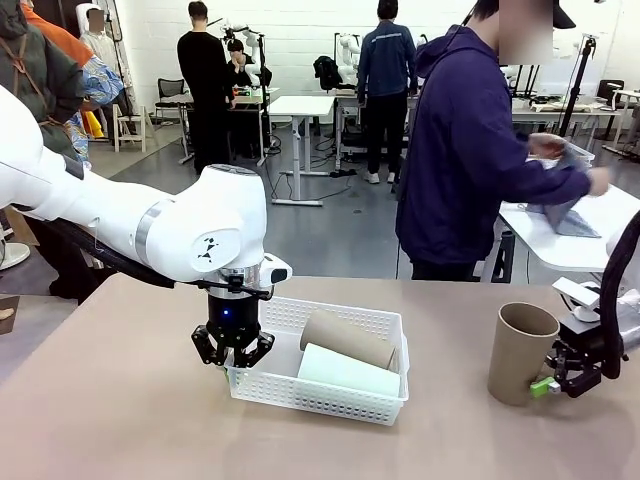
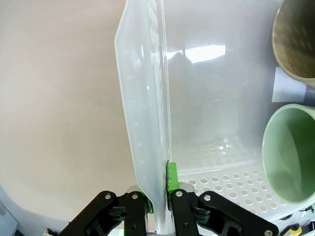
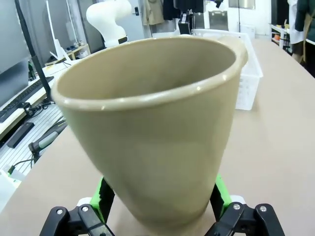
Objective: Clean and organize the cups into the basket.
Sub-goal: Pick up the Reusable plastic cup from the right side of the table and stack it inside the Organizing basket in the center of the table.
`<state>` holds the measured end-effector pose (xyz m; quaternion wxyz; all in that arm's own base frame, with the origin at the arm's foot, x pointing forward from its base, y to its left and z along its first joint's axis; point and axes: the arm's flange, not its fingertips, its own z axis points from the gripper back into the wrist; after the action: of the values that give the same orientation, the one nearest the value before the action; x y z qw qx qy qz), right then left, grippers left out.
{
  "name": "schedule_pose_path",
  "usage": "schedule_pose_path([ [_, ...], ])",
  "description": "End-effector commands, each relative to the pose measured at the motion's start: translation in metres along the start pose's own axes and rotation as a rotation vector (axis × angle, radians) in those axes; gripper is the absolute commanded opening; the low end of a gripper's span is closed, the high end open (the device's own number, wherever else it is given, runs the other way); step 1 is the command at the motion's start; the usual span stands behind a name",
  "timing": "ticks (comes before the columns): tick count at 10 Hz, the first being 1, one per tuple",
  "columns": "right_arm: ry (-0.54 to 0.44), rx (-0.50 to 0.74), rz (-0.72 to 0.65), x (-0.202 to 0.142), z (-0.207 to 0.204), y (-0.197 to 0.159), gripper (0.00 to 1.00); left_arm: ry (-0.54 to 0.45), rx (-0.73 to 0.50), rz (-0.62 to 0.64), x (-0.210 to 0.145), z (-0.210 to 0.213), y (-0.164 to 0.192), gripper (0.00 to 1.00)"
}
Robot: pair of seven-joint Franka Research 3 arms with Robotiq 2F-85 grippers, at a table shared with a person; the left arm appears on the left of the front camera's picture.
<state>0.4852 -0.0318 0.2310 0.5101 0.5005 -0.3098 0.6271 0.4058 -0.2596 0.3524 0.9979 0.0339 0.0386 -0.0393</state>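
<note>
Your left pincer (image 1: pixel 233 350) pinches the short side wall of the white lattice basket (image 1: pixel 320 395), one pad inside it and one outside. Just past its fingers, inside the basket, a mint-green tumbler (image 1: pixel 348 370) and a tan tumbler (image 1: pixel 347 338) lie on their sides, mouths toward that pincer. Your right pincer (image 1: pixel 555 382) is open around a standing tumbler (image 1: pixel 520 352) near its base on the table (image 1: pixel 120 420), well apart from the basket.

Basket (image 2: pixel 142 98) wall, nipped between the left gripper (image 2: pixel 158 192) pads (image 2: pixel 172 181): white translucent plastic, smooth, glossy, glare on its floor, round holes punched through. Green cup (image 2: pixel 290 157), off to that gripper's side: matt, faintly grainy inside. Tan cup (image 3: pixel 152 123), between the right gripper's open fingers: matt, slight sheen on the rim. Table (image 1: pixel 120 400) under both grippers: smooth, matt.
</note>
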Motion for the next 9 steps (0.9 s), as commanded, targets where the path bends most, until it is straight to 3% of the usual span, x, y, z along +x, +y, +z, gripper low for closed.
schedule_pose_path([
  [1,0.011,0.02,0.026,-0.002,-0.009,-0.011,1.0,-0.004,-0.001,0.002,0.0,0.002,0.0,0.0],
  [3,0.028,0.056,0.053,-0.002,-0.017,-0.008,1.0,-0.004,-0.001,0.002,0.0,0.002,0.0,0.0],
  [4,0.023,0.055,0.059,-0.001,-0.017,-0.009,0.4,-0.004,-0.001,0.002,0.0,0.002,0.0,0.0],
  [5,0.019,0.048,0.064,0.0,-0.015,-0.009,0.4,-0.004,-0.001,0.002,0.0,0.002,0.0,0.0],
  [6,0.009,0.044,0.066,0.0,-0.011,-0.005,0.0,-0.004,-0.001,0.002,0.0,0.002,0.0,0.0],
  [7,-0.005,0.028,0.058,0.004,-0.006,0.001,0.35,-0.004,-0.001,0.002,0.0,0.002,0.0,0.0],
  [8,-0.036,-0.134,-0.032,0.022,0.001,0.013,0.0,-0.004,-0.001,0.002,0.0,0.002,0.0,0.0],
  [9,-0.059,-0.232,-0.172,0.056,0.012,0.035,0.0,-0.004,-0.001,0.002,0.0,0.002,0.0,0.0],
])
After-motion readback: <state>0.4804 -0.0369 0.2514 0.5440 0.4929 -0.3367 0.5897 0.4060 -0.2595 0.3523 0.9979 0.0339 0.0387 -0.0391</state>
